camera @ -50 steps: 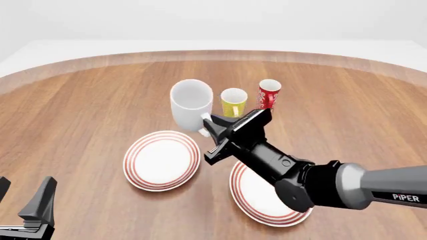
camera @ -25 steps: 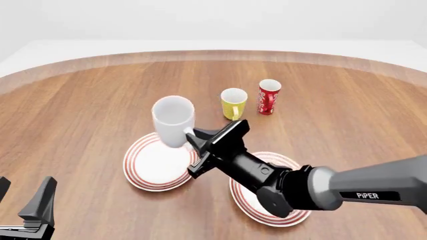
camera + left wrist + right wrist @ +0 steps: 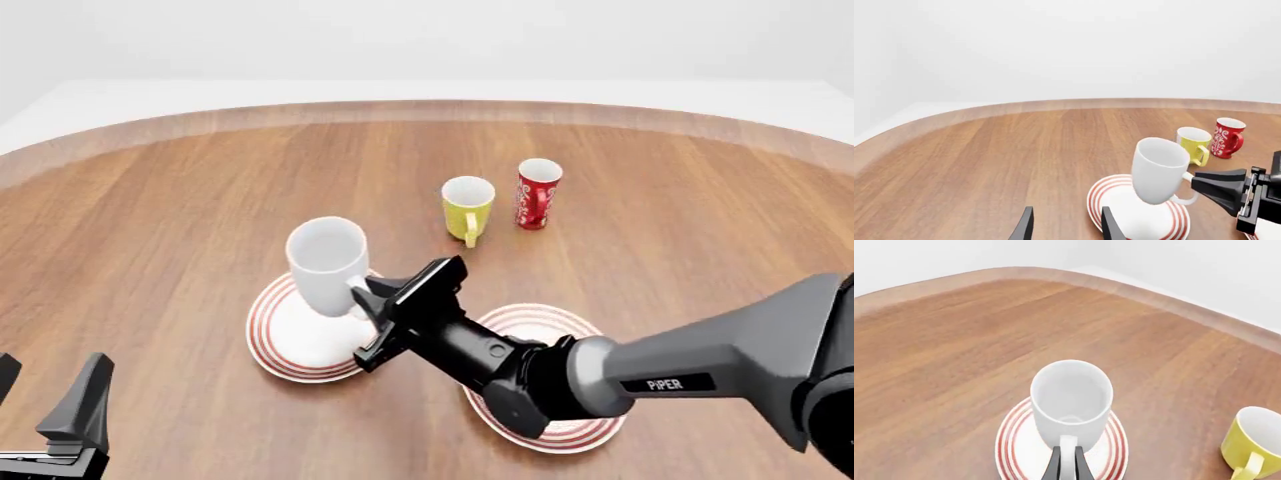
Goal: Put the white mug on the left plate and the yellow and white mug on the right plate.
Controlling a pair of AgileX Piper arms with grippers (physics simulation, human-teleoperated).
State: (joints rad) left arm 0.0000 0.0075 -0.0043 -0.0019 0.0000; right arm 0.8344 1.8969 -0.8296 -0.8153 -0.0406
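The right arm (image 3: 694, 365) is a smooth grey tube printed with white "PiPER" lettering, joined by glossy black rounded segments to a black gripper (image 3: 363, 325) with slim wedge-shaped fingers.

The only readable text is the word "PiPER", printed in white capitals with a small "i", on the grey forearm link of the right arm (image 3: 694, 375) in the front view. The slim red cup (image 3: 538, 193) at the far side of the tabletop carries white markings on its side, but in the front view they are too small to read as letters, and in the left wrist view they look like an ornamental pattern, not lettering. Nothing else in view bears a label, number or sign.
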